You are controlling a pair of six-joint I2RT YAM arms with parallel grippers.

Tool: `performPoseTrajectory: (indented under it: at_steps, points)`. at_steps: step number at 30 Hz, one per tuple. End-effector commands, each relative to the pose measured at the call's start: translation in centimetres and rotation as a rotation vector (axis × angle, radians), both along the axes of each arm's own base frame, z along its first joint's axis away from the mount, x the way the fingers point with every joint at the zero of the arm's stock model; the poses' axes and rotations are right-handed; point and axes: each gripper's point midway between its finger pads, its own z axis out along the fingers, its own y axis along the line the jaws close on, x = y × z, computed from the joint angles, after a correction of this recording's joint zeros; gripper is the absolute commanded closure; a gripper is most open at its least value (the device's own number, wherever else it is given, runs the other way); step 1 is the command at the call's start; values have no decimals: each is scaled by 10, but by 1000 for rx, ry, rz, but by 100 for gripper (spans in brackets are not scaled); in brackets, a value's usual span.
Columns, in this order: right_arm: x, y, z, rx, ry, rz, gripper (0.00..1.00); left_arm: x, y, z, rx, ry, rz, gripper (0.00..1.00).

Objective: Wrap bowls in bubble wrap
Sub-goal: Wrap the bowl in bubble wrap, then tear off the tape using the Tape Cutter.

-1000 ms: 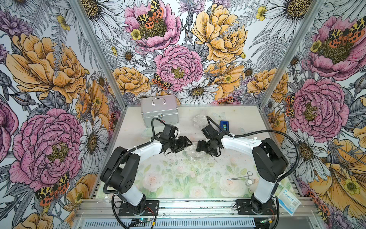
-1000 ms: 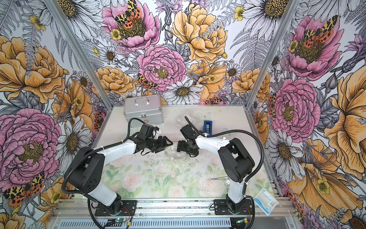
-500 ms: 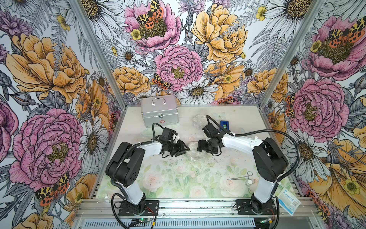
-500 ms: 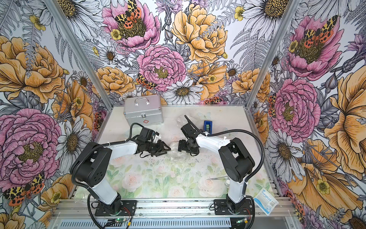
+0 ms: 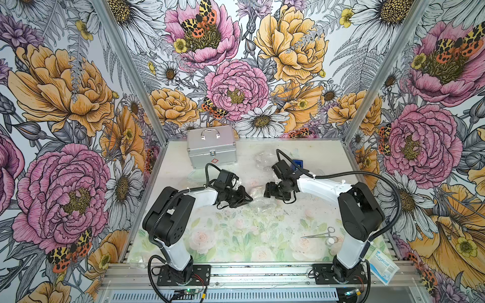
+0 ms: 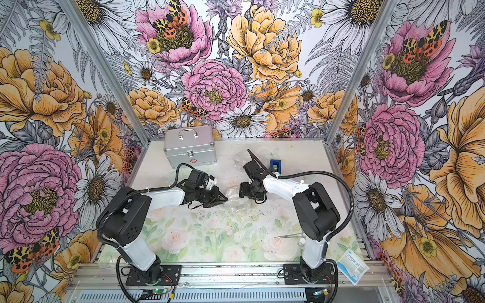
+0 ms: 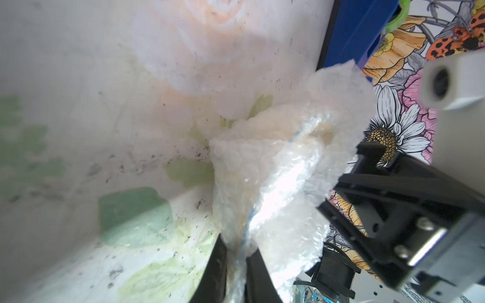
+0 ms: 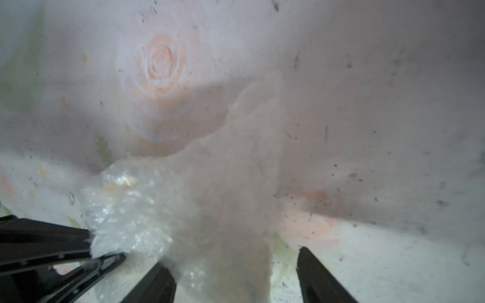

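1. Whitish, crinkled plastic: the bubble wrap [image 5: 258, 200] lies bunched at mid-table, between the two grippers. I judge it light, soft and springy, likely to unfold unless pinned. A bowl inside would be hard, heavier and breakable. None shows plainly, though: the left wrist view gives only a bluish streak and a yellowish tint through the film.
2. The best hold, to my mind, is a gathered fold or a loose edge. On the smooth bulge the pads would likely slide on the slick film.
3. The left gripper [image 7: 236, 246] has its fingers drawn together on a fold of the wrap, pinching it.
4. The right gripper [image 8: 235, 257] has its fingers apart, astride a raised flap. One finger [image 8: 157, 283] seems to touch the film and the other stands clear of it.
5. Only the wrist views show the pinch and the gap. In both top views the tools merely meet the bundle from opposite sides.
6. The top views alone show three other things:
   - a second crumpled bundle [image 5: 263, 160] near the back;
   - the silver case [image 5: 211, 147];
   - forceps [image 5: 319, 234] by the right arm's base.
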Motion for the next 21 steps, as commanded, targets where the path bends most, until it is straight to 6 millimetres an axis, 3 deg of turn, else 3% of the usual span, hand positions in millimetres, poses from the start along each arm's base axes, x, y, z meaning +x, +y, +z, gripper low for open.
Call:
performPoseTrajectory:
  at_steps: [1,4,6,8,10,13,17,21]
  points:
    - [24,-19,63,75,-160,-15,26,4,-12,8,-4,-41,-20,88]
    - [36,-60,85,115,-207,-95,27,5,-17,11,2,-66,-19,87]
    - [46,-98,93,139,-227,-171,30,5,-20,14,14,-82,-21,88]
    - [55,-123,96,181,-236,-203,32,7,-21,15,26,-93,-22,88]
    - [66,-139,92,217,-223,-209,41,9,-22,14,30,-97,-22,87]
    - [84,-152,75,232,-196,-198,53,11,-19,11,40,-98,-12,85]
    - [102,-150,58,259,-162,-167,67,13,-16,9,67,-106,-10,84]
    - [113,-151,47,260,-148,-170,70,13,-15,6,81,-104,-14,85]
